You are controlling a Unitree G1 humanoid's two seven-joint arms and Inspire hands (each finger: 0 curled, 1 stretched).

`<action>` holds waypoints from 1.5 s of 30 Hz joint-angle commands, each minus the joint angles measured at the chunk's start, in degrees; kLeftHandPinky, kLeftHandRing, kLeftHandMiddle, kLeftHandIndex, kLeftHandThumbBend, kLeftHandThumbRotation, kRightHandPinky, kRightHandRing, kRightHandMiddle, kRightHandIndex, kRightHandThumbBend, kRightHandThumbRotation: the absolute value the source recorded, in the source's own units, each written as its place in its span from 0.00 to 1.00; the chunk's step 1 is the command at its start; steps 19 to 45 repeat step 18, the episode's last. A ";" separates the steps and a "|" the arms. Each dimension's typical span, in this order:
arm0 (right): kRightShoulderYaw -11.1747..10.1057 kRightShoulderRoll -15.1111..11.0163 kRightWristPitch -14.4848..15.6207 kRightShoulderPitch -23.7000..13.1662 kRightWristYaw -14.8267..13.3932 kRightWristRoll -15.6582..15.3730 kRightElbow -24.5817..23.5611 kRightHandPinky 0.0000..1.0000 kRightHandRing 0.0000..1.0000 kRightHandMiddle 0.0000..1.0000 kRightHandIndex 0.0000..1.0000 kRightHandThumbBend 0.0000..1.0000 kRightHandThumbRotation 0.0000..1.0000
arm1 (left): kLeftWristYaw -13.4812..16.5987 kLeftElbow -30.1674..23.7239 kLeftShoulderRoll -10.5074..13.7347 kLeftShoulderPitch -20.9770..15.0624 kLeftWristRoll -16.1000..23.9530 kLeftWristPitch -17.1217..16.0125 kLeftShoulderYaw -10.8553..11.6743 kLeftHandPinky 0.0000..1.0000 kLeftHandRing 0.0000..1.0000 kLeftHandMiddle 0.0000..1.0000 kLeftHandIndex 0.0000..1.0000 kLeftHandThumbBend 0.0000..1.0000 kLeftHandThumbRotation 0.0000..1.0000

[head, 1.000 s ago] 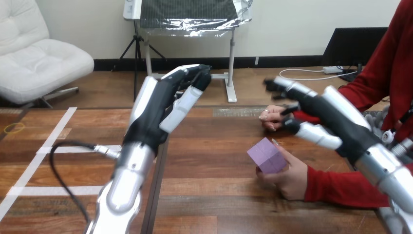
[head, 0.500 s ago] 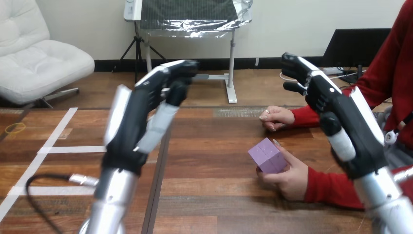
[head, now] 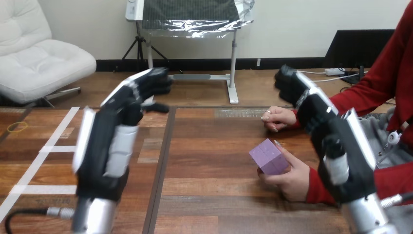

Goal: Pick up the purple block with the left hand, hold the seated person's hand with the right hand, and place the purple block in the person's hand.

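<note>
Head view: left hand (head: 111, 141) is raised over the table (head: 209, 195) with its back to the camera, so the palm side is hidden and the forearm is cut off at the bottom edge. Its fingers (head: 148, 84) reach forward, loosely bent, close together, holding nothing. Right hand (head: 336, 146) is also raised, back to the camera; its fingers (head: 288, 84) bunch into a dark cluster that is hard to separate, loosely bent, empty. Right arm covers part of the red sleeve behind the person's hand (head: 291, 179). Block (head: 269, 156) lies in that hand, right of centre, well apart from both robot hands; its underside is hidden by the person's fingers, and one fingertip shows just above it. The person's other hand (head: 277, 117) rests on the table further back, just clear of the right hand. Compared with half a second ago, both robot hands have pulled back toward the camera, the left one higher and further left; block and the person's hands have not moved. Block is a cube, no clear long axis, tilted with one corner toward the upper left and a seamed face turned up toward the camera.
</note>
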 commanded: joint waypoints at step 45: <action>3.85 5.59 -1.44 6.52 2.16 1.45 -8.55 0.98 0.91 0.89 0.89 1.00 1.00 | -3.44 -6.50 -2.24 9.06 -2.74 -5.89 0.46 0.57 0.76 0.74 0.73 0.65 0.98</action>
